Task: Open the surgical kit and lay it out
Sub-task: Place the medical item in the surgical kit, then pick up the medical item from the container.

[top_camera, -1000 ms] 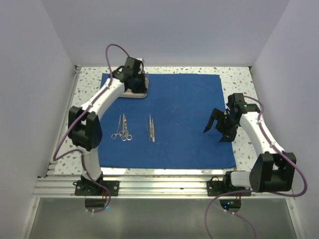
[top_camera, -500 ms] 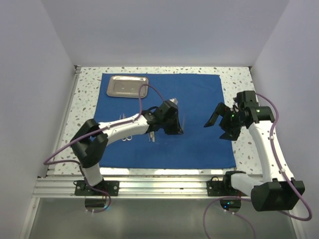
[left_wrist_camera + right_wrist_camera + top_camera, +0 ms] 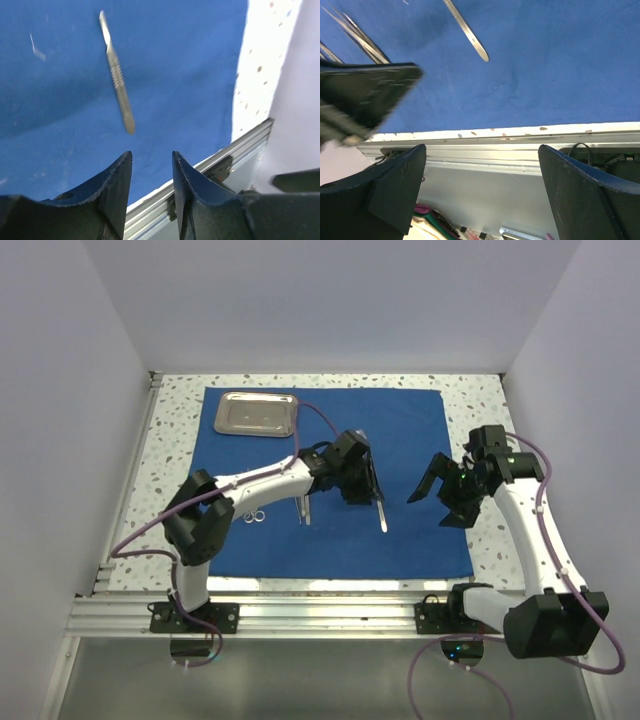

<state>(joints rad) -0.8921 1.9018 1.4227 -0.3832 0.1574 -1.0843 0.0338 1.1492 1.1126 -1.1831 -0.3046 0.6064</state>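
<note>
Royal-blue cloth sheet [image 3: 420, 440] lies flat; shiny rectangular steel tray [image 3: 256, 413] on its far-left corner; slim silver tool [image 3: 381, 514], perhaps a scalpel handle, mid-sheet.

Top view high above near side, wrist views close, sharing near edge of blue cloth [image 3: 400, 440]

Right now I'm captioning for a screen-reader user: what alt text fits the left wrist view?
A slim silver instrument with a ribbed grip lies on the royal-blue cloth, beyond the left hand, whose fingers stand apart and hold nothing. The speckled table and a metal rail edge the right side.
</note>
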